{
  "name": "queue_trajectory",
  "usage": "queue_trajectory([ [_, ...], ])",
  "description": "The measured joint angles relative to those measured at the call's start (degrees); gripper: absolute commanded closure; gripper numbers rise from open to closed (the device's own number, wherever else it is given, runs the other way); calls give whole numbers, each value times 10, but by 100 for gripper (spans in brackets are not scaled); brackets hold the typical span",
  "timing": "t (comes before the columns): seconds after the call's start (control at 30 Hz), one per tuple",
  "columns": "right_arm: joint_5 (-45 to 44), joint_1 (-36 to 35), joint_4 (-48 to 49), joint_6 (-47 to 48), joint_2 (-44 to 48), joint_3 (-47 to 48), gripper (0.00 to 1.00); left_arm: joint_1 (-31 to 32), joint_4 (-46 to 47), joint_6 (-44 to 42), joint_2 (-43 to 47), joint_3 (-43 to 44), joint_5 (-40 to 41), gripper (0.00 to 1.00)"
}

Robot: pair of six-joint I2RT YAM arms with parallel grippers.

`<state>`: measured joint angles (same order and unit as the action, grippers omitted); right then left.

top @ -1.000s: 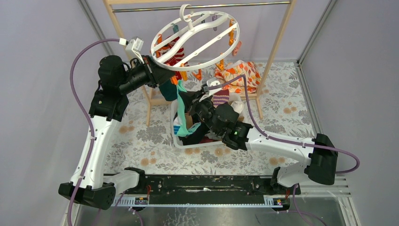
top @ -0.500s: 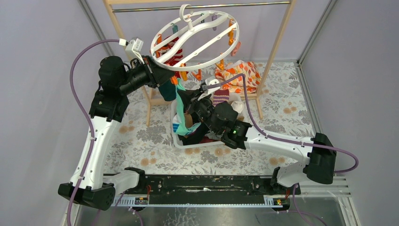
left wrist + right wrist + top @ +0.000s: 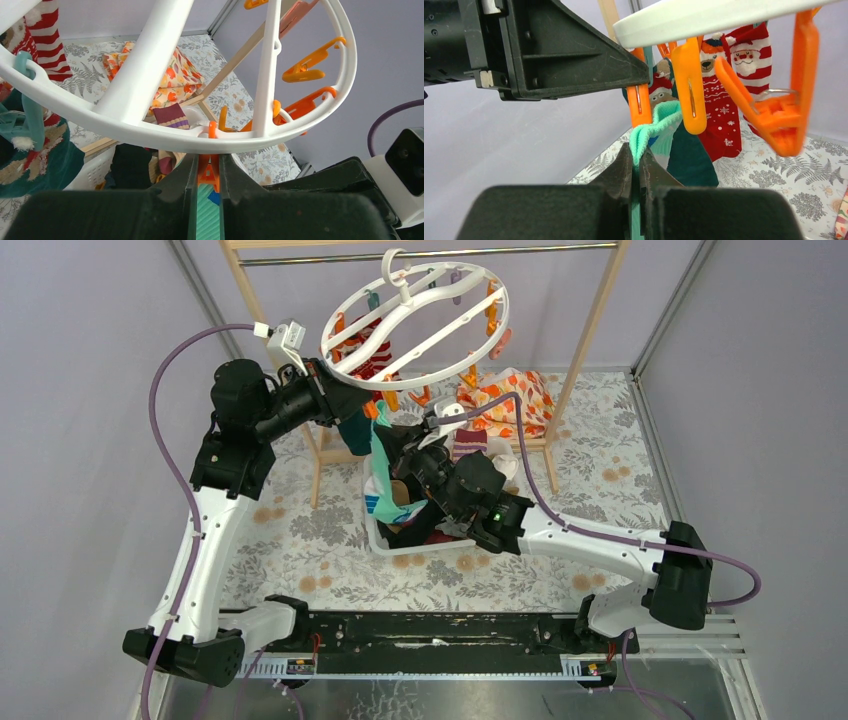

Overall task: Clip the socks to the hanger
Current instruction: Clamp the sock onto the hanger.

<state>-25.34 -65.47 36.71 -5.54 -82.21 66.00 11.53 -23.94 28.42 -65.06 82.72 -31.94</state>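
Note:
The white round hanger (image 3: 345,372) hangs from the rack bar, with red patterned socks (image 3: 724,115) and a dark teal sock (image 3: 694,160) clipped on. My left gripper (image 3: 368,415) is shut on an orange clip (image 3: 208,172) under the ring's near rim (image 3: 135,132). My right gripper (image 3: 638,159) is shut on the light green sock (image 3: 656,122), holding its cuff up against the lower end of that orange clip (image 3: 640,102). The rest of the sock (image 3: 380,475) hangs down over the basket. It shows between my left fingers too (image 3: 207,215).
A white basket (image 3: 375,530) with several more socks stands under my right arm. The orange leaf-print cloth (image 3: 510,395) lies behind it. The wooden rack post (image 3: 590,320) stands at the right. More orange clips (image 3: 781,115) dangle from the ring.
My right gripper has barely moved, keeping the light green sock's cuff at the orange clip. My left gripper has stayed on the clip.

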Motion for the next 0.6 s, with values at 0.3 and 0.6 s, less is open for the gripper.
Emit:
queue_trajectory([
  [0.3, -4, -1, -3, 10, -4, 7, 100, 4, 0, 2, 0, 0, 14, 100],
  [0.6, -71, -30, 0, 96, -30, 7, 100, 27, -7, 3, 0, 16, 85, 100],
])
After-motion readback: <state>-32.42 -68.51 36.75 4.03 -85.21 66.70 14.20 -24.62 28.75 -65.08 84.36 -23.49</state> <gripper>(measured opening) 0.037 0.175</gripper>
